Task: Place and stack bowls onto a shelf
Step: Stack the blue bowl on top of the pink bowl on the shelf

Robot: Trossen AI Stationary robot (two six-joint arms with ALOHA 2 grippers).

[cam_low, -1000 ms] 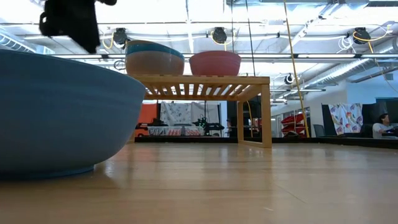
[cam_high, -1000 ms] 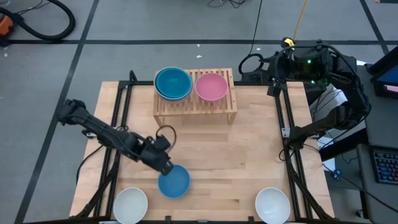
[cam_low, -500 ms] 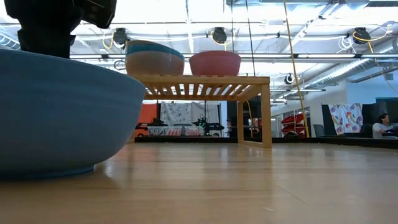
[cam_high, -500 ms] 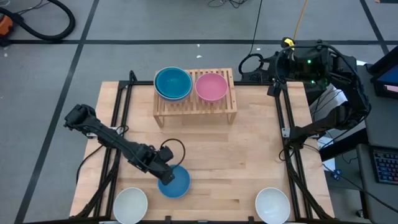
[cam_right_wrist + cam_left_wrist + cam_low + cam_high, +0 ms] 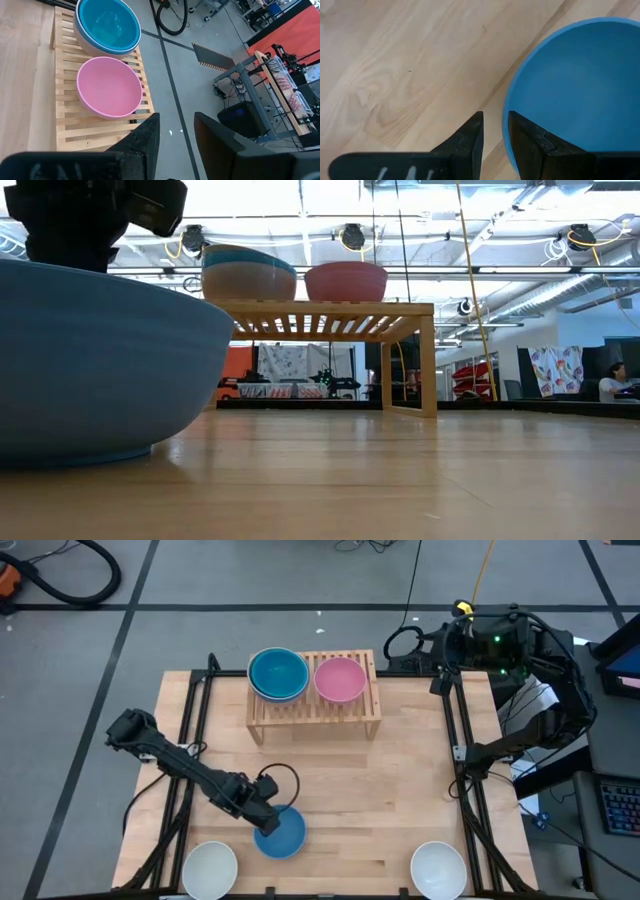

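Left end effector (image 5: 494, 134) straddles the rim of the blue bowl (image 5: 281, 833) on the worktop (image 5: 400, 790); we see its fingers apart. Right end effector (image 5: 175, 135) waits open beside the shelf (image 5: 315, 712).

My left gripper (image 5: 264, 819) hides part of the blue bowl's (image 5: 283, 833) rim from above; the low view cuts that bowl off beside it.
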